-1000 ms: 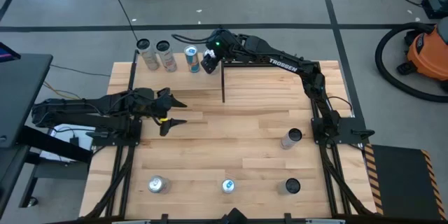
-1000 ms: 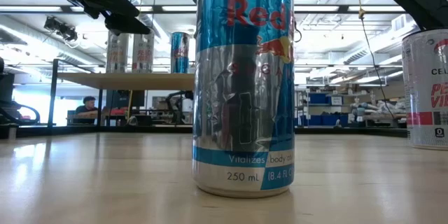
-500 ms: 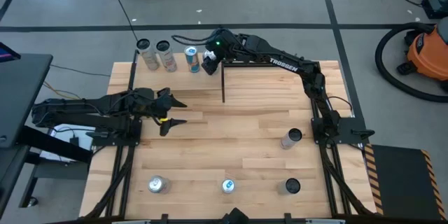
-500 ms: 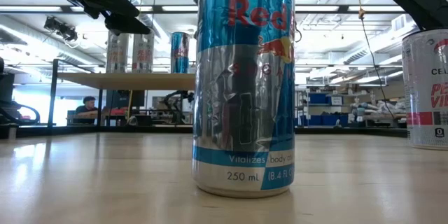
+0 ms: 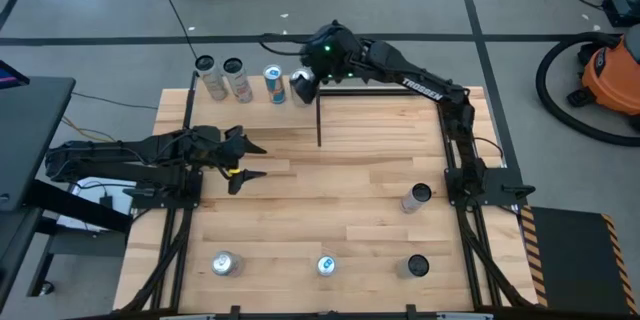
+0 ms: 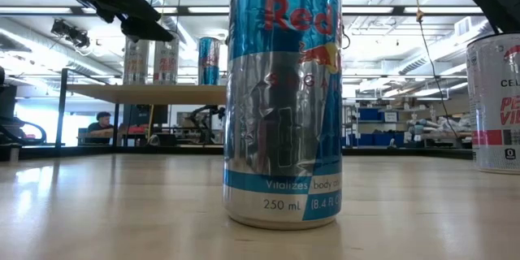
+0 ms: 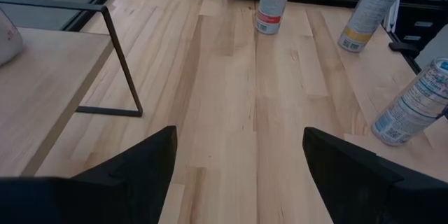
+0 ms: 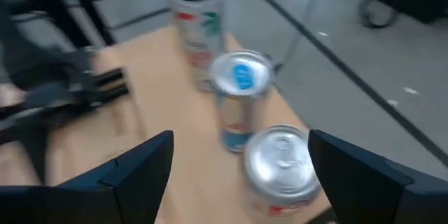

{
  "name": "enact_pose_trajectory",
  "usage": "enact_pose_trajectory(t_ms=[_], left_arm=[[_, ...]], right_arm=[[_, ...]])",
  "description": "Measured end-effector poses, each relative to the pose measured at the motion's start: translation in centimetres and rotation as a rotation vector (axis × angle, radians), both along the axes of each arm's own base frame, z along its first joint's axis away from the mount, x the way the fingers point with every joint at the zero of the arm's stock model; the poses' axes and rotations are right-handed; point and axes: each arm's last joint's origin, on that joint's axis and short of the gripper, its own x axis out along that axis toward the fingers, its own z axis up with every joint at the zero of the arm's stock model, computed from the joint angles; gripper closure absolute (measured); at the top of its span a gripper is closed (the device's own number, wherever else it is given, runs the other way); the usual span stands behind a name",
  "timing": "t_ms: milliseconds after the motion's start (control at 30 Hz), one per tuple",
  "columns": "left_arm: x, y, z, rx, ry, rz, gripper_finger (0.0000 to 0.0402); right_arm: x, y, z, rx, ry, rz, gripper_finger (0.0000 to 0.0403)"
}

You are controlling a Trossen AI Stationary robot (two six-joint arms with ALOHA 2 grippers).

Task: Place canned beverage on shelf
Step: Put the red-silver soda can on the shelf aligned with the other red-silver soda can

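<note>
Four cans (image 5: pixel 239 79) are lined up on the shelf (image 5: pixel 255 110), the newest silver can (image 5: pixel 300 87) released below the spread right claw (image 5: pixel 312 78); the left claw (image 5: pixel 250 160) is held open over the desk (image 5: pixel 350 200).

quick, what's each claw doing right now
left claw: open, holding nothing, over the middle-left of the table.
right claw: open, holding nothing, above the silver can on the shelf.

The low view's nearest can (image 6: pixel 283 97) is cut off at the top edge.
</note>
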Motion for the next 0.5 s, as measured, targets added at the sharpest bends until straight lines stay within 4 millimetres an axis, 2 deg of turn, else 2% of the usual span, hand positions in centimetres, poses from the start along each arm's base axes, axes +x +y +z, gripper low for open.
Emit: enact_pose_trajectory(t_ms=[200,500], left_arm=[[0.0,0.0,0.0,0.0,0.001,0.0,0.009],[0.4,0.0,0.9,0.01,-0.1,0.0,0.009]], right_arm=[[-1.4,0.9,2.0,-0.01,-0.046,0.14,0.0064],[-4.6,2.1,4.6,-0.075,-0.029,0.175,0.0064]])
